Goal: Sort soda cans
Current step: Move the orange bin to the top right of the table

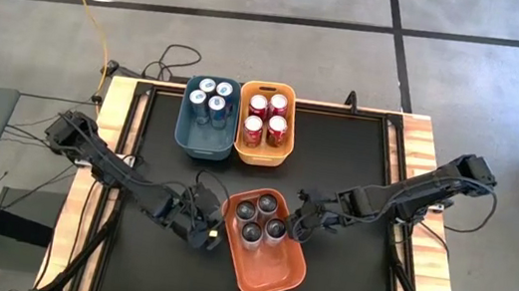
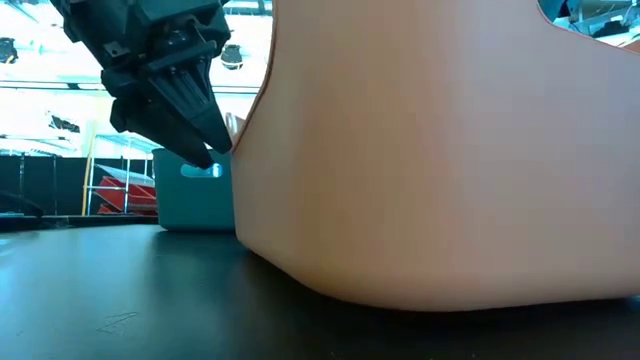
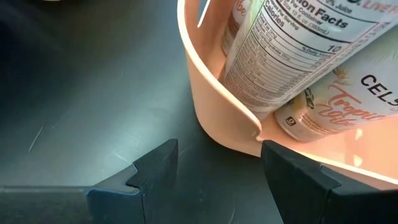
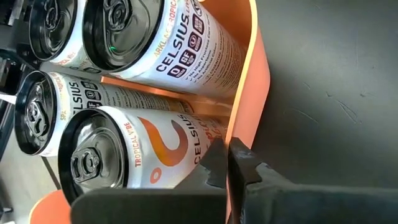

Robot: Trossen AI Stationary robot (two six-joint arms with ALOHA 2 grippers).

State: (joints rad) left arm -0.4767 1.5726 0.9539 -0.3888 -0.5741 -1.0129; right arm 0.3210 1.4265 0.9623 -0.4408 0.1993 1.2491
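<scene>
A salmon bin (image 1: 269,267) stands on the black table near its front edge and holds several upright soda cans (image 1: 260,218) with dark tops and white labels (image 4: 155,149). My right gripper (image 1: 301,223) is at the bin's right wall near its far corner, shut on that wall. My left gripper (image 1: 206,231) is open at the bin's left far corner. In the left wrist view one finger (image 3: 152,171) stands outside the wall over the table, and the other (image 3: 298,177) is by the rim (image 3: 252,127). My right gripper pinches the bin's thin right wall at its rim (image 4: 234,127), one finger inside the bin and one outside. The fingers come slanting down from the table's right side. The bin's bottom rests on the table. My left gripper: I cannot tell whether its fingers touch the bin.
At the table's far middle a blue bin (image 1: 202,138) holds four blue cans (image 1: 212,97). Beside it an orange-yellow bin (image 1: 263,153) holds several red cans (image 1: 266,116). Bare black table lies to the left and right of the salmon bin.
</scene>
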